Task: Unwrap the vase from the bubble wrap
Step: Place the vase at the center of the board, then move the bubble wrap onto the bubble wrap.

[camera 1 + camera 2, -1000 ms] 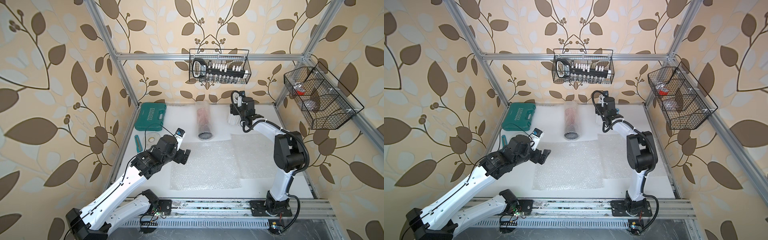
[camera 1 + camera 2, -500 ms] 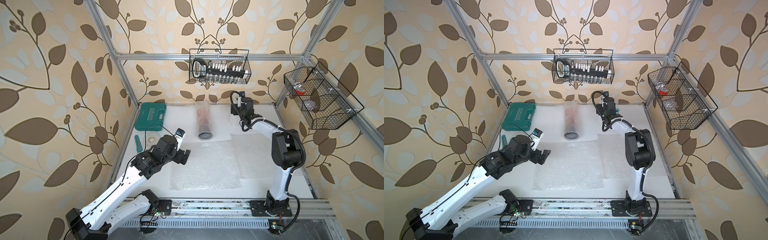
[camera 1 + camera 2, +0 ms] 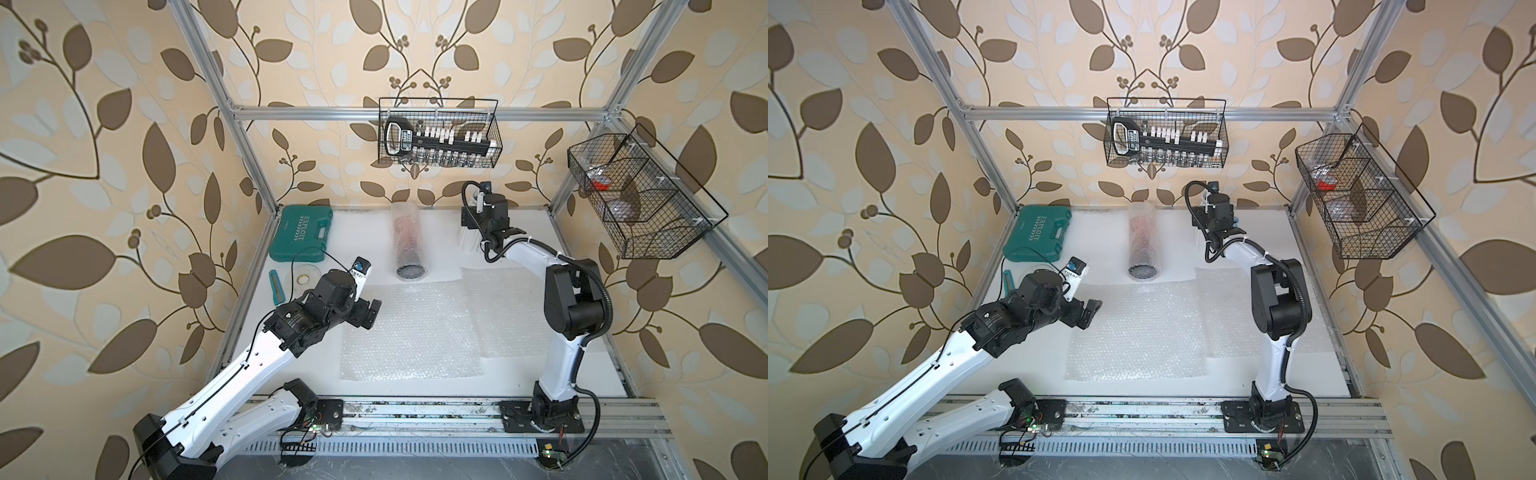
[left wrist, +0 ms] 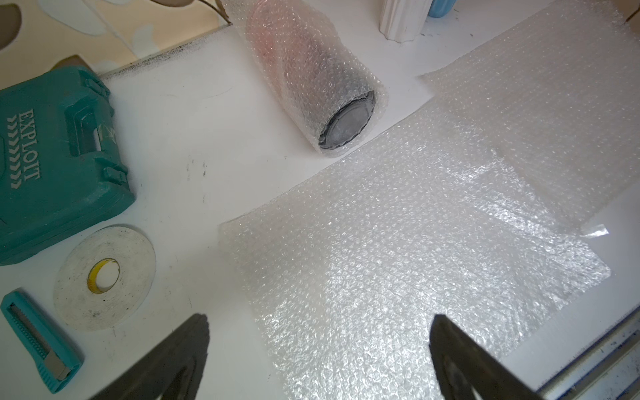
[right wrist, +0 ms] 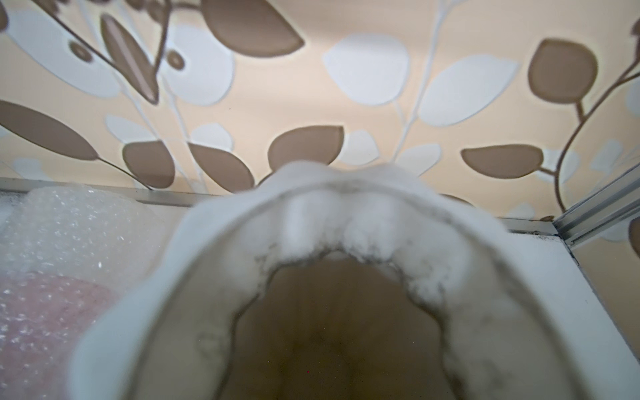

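Your left pincer [image 3: 368, 314] hangs wide open and empty over the 9 o'clock edge of a flat bubble wrap sheet [image 3: 411, 328] in the middle of the table [image 3: 361, 232]. A second sheet [image 3: 511, 307] lies at its 3 o'clock and overlaps it.

The vase [image 3: 409, 241] lies on its side at 12 o'clock from the first sheet, just beside that sheet's far edge. It is rolled in bubble wrap, with its dark base facing 6 o'clock.

Your right pincer [image 3: 468, 226] is over a white vase [image 3: 467, 243] standing at 1 o'clock on the table. The right wrist view shows only that vase's blurred mouth [image 5: 311, 242], so you cannot tell how far this pincer is open or whether it grips anything.

At 10 o'clock on the table you have a case [image 3: 301, 232], with a tape roll [image 4: 104, 277] and a knife [image 4: 38, 339] beside it.
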Available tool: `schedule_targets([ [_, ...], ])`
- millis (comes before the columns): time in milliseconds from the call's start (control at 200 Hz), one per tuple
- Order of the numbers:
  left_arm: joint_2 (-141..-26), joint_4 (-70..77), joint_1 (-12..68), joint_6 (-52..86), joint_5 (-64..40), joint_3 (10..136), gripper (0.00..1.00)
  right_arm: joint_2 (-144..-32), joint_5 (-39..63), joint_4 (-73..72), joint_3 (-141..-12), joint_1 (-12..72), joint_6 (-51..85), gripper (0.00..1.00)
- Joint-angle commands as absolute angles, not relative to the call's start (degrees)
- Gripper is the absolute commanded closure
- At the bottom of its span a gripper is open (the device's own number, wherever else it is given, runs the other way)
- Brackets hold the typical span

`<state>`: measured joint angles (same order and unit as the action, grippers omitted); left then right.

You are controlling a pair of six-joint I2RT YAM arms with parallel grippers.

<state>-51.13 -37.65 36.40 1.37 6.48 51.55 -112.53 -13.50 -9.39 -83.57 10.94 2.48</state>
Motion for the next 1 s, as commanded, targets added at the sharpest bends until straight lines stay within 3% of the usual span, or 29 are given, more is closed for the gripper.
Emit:
schedule_targets([
  [0, -51.07, -37.81, 36.33, 0.18, 6.79, 51.32, 0.01, -108.19, -12.39, -6.79, -84.63, 10.73, 3.3, 0.08],
  [385, -51.33, -38.06, 36.24, 1.22, 6.64, 51.48, 0.01, -94.61, -2.56, 12.91, -76.99, 10.72, 11.21, 0.07],
  [650, -52.82, -33.27, 35.97, 21.43, 0.31, 49.02, 0.01, -83.62, 7.37, 20.87, -64.88, 11.11, 15.82, 0.09],
  [995, -60.79, -20.55, 35.01, 29.72, -4.98, 37.59, 0.01, -73.99, 8.62, 29.96, -53.97, 11.61, 16.43, 0.12],
])
